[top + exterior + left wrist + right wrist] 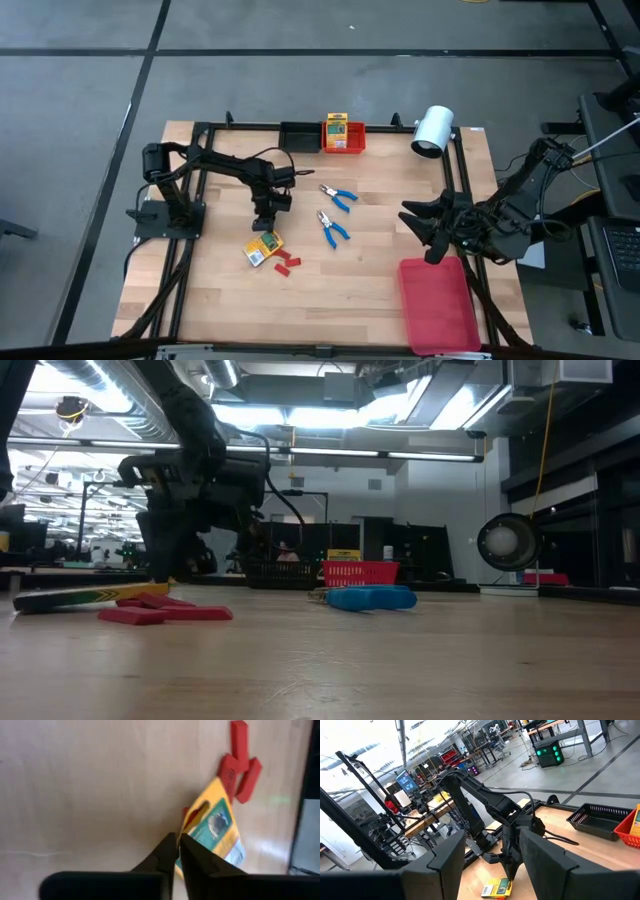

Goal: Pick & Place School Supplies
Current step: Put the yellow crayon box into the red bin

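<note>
Hovering above the yellow-and-green box [264,247], left fingers [176,851] pinched together, partly hiding it; right fingers [490,860] half open.

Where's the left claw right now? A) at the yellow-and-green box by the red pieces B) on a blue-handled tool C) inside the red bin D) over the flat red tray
A: in the high view the left claw sits at the yellow-and-green box beside the red pieces; its wrist view shows the fingers together at the box's edge.
</note>
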